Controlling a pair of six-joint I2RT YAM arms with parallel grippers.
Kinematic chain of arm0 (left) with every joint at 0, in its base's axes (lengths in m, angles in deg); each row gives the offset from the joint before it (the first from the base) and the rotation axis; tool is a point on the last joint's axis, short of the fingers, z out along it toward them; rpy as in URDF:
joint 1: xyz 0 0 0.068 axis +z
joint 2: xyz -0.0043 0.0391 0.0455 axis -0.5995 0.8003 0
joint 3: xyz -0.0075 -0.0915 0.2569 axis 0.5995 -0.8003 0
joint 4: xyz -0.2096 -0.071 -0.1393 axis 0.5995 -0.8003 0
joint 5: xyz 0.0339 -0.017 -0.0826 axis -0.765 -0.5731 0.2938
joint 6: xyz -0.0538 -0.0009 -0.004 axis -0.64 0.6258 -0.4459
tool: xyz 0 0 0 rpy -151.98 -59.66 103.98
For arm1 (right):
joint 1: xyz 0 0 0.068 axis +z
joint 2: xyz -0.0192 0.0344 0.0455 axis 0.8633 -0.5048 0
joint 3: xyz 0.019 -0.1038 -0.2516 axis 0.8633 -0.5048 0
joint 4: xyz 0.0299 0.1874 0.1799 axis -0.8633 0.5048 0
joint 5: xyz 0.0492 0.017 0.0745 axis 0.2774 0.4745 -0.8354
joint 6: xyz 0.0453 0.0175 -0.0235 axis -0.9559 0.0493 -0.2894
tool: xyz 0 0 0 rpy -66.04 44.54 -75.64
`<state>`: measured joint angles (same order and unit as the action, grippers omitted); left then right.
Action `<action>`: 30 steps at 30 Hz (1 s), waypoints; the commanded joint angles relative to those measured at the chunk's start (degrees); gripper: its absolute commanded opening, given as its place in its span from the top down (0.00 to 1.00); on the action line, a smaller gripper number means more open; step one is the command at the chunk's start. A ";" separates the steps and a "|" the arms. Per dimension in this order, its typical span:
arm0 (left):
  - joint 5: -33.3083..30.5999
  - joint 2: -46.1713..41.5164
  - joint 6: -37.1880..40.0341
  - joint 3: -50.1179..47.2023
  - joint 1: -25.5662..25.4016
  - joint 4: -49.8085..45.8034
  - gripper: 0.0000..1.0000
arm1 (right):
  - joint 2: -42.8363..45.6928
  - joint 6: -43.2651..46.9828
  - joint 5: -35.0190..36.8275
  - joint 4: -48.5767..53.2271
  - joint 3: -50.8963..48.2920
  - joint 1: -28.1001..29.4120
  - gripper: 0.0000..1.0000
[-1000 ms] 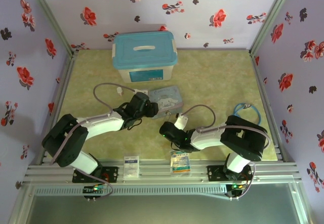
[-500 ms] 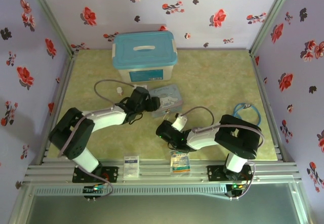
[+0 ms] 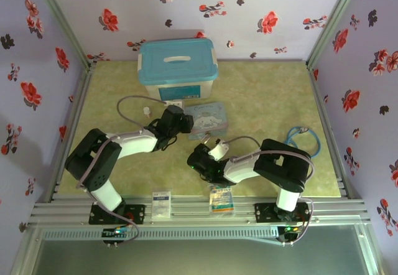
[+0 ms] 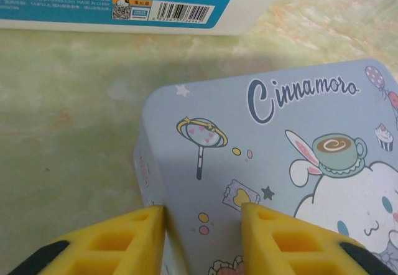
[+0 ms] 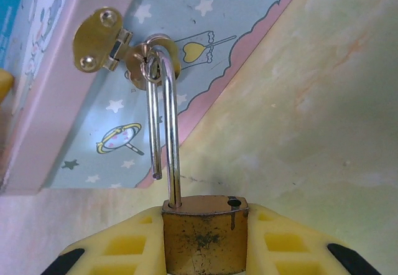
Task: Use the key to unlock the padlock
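The brass padlock [image 5: 202,241] is clamped by its body between my right gripper's [image 5: 205,245] yellow pads. Its silvery shackle [image 5: 170,132] stands open: one leg is out of the body, and the loop still hangs through the brass hasp [image 5: 102,38] of the pale blue cartoon tin [image 5: 93,132]. From above, my right gripper [image 3: 208,144] sits at the tin's [image 3: 211,114] near edge. My left gripper [image 4: 202,237] has the tin's [image 4: 280,163] left corner between its pads; in the overhead view this gripper [image 3: 186,122] sits at the tin's left side. The key is hidden.
A white storage box with a blue lid [image 3: 177,69] stands behind the tin, its label [image 4: 124,7] close ahead of my left fingers. A small white bottle [image 3: 147,109] lies left of it. A blue cable ring [image 3: 305,139] lies at right. Two packets [image 3: 161,203] [image 3: 221,199] rest on the front rail.
Both arms have shifted towards the tin. My left gripper has moved onto the tin's left corner and narrowed its jaws. The right gripper has kept hold of the padlock.
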<state>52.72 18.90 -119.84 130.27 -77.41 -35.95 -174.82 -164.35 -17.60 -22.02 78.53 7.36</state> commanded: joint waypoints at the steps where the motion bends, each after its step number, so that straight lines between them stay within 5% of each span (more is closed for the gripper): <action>1: -0.54 3.35 5.49 -3.83 -0.04 -10.57 0.65 | -4.81 -5.67 -2.55 -7.62 -2.42 -1.51 0.91; 20: -0.37 4.01 8.57 -5.92 0.71 -10.53 0.71 | -0.16 -4.74 4.80 -11.74 -3.48 -7.06 0.93; 30: -0.20 2.82 8.84 -4.70 1.42 -12.14 0.71 | -1.95 -4.16 1.53 -19.76 -9.78 -11.68 0.93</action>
<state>52.22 18.83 -114.05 128.41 -76.67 -31.97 -175.74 -169.61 -19.00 -40.54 71.62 -2.50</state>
